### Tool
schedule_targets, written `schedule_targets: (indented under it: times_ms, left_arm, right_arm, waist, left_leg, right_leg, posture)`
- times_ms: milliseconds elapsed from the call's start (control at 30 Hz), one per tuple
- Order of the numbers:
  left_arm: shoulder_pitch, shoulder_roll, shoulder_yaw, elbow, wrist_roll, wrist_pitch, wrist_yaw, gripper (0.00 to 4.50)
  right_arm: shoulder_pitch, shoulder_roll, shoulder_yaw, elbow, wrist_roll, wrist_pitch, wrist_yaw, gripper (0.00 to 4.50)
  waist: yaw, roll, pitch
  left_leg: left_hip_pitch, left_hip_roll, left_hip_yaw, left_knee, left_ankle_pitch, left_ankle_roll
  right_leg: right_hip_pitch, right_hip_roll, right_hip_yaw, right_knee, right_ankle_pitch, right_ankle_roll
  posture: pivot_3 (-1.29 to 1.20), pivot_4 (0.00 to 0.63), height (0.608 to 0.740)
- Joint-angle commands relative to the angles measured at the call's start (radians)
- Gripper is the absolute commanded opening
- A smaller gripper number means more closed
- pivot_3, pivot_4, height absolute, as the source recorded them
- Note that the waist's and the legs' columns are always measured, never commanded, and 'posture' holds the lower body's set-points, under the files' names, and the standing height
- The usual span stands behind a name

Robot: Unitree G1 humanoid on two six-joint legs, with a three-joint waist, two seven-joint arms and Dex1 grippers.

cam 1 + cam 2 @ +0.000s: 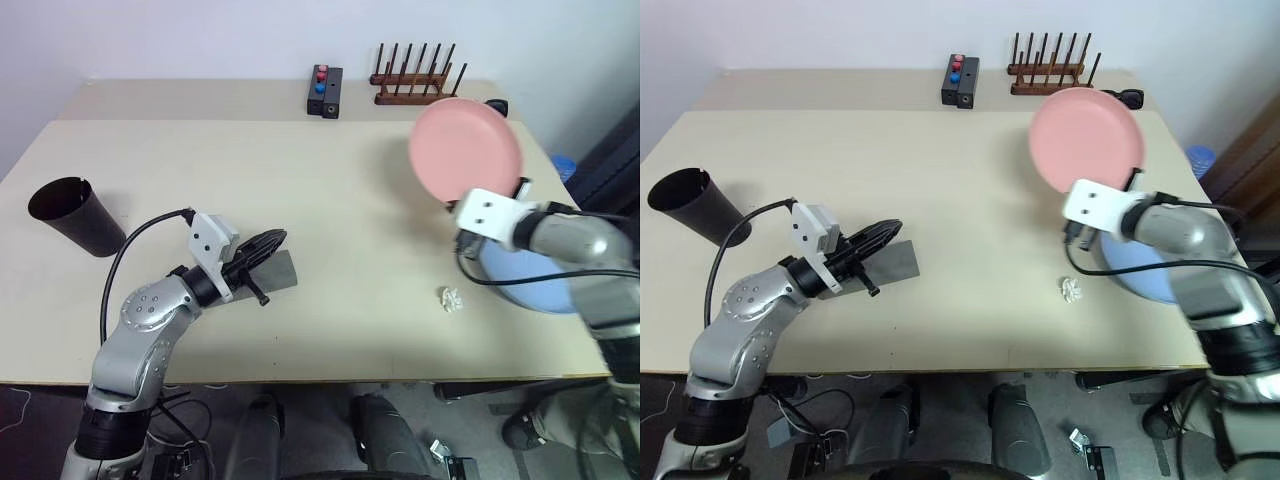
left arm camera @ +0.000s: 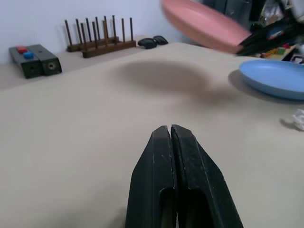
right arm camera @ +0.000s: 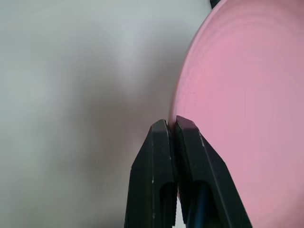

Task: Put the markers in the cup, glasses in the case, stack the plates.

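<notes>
My right gripper point(image 3: 171, 124) is shut on the rim of the salmon pink plate point(image 1: 465, 148) and holds it tilted in the air over the table's right side. Below that arm the light blue plate point(image 1: 528, 288) lies flat on the table. At the front left, my left gripper point(image 2: 169, 129) is shut and empty, hovering level just over the grey case point(image 1: 283, 272). The black cup point(image 1: 75, 215) is at the far left of the table. The markers are out of view.
A wooden peg rack point(image 1: 415, 85) and a black box with red and blue buttons point(image 1: 324, 90) stand at the table's back edge. Black sunglasses point(image 2: 152, 42) lie beside the rack. A small crumpled white scrap point(image 1: 452, 298) lies next to the blue plate.
</notes>
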Motion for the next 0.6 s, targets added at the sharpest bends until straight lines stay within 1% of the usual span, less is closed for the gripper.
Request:
schedule_targets:
  times_ms: [33, 133, 233, 333, 400, 433, 467, 600]
  left_arm:
    - [-0.033, 0.001, -0.013, 0.036, 0.006, -0.046, -0.035, 0.0]
    - [-0.058, 0.001, -0.031, 0.076, 0.006, -0.072, -0.07, 0.0]
    - [-0.083, -0.004, -0.047, 0.108, 0.01, -0.099, -0.099, 0.0]
    - [-0.102, -0.009, -0.058, 0.134, 0.009, -0.124, -0.122, 0.0]
    - [-0.101, -0.011, -0.062, 0.136, 0.004, -0.131, -0.136, 0.0]
    - [-0.096, -0.009, -0.063, 0.132, -0.004, -0.126, -0.145, 0.0]
    - [-0.088, 0.0, -0.066, 0.119, -0.024, -0.104, -0.166, 0.0]
    - [-0.056, 0.042, -0.081, 0.065, -0.084, -0.034, -0.244, 0.0]
  right_arm:
    - [0.137, -0.106, -0.194, -0.083, 0.068, 0.042, 0.115, 0.06]
    - [0.334, -0.149, -0.338, -0.15, 0.103, 0.076, 0.218, 0.06]
    - [0.452, -0.155, -0.4, -0.189, 0.122, 0.119, 0.272, 0.06]
    - [0.467, -0.145, -0.393, -0.199, 0.124, 0.169, 0.255, 0.94]
    - [0.472, -0.137, -0.383, -0.221, 0.134, 0.175, 0.256, 1.9]
    - [0.474, -0.13, -0.38, -0.238, 0.144, 0.176, 0.258, 2.5]
    - [0.464, -0.115, -0.374, -0.258, 0.168, 0.176, 0.258, 2.95]
    - [0.376, -0.023, -0.328, -0.332, 0.329, 0.306, 0.242, 2.95]
  waist:
    - [0.008, 0.0, 0.0]
    - [0.012, 0.0, 0.0]
    - [0.007, 0.001, -0.001]
    - [0.003, 0.001, -0.001]
    - [0.004, 0.001, -0.001]
    - [0.006, 0.001, -0.001]
    - [0.007, 0.001, -0.001]
    - [0.006, 0.001, -0.001]
  left_leg:
    - [0.0, 0.0, 0.0, 0.0, 0.0, 0.0]
    - [0.001, 0.0, 0.0, 0.001, 0.0, 0.0]
    - [0.003, 0.0, 0.001, 0.002, 0.0, 0.0]
    - [0.004, 0.0, 0.001, 0.004, 0.0, 0.0]
    - [0.004, 0.0, 0.001, 0.007, -0.001, 0.002]
    - [0.004, 0.0, 0.001, 0.008, -0.002, 0.002]
    - [0.004, 0.0, 0.001, 0.009, -0.002, 0.003]
    - [0.005, 0.0, 0.001, 0.011, -0.004, 0.004]
  right_leg:
    - [0.0, 0.0, 0.0, 0.0, 0.0, 0.0]
    - [0.001, 0.0, 0.0, 0.0, 0.0, 0.0]
    - [0.003, 0.0, 0.001, 0.0, -0.001, -0.001]
    - [0.005, 0.0, 0.001, 0.0, -0.001, -0.002]
    - [0.006, 0.0, 0.001, 0.001, -0.001, -0.002]
    - [0.007, 0.0, 0.001, 0.0, -0.001, -0.002]
    - [0.008, 0.0, 0.001, 0.0, -0.001, -0.002]
    - [0.009, 0.0, 0.001, -0.001, -0.001, -0.002]
  posture:
    - [0.0, 0.15, 0.74]
    - [0.0, 0.15, 0.74]
    - [0.0, 0.15, 0.74]
    - [0.0, 0.15, 0.74]
    - [0.0, 0.15, 0.74]
    - [0.0, 0.15, 0.74]
    - [0.0, 0.15, 0.74]
    - [0.0, 0.15, 0.74]
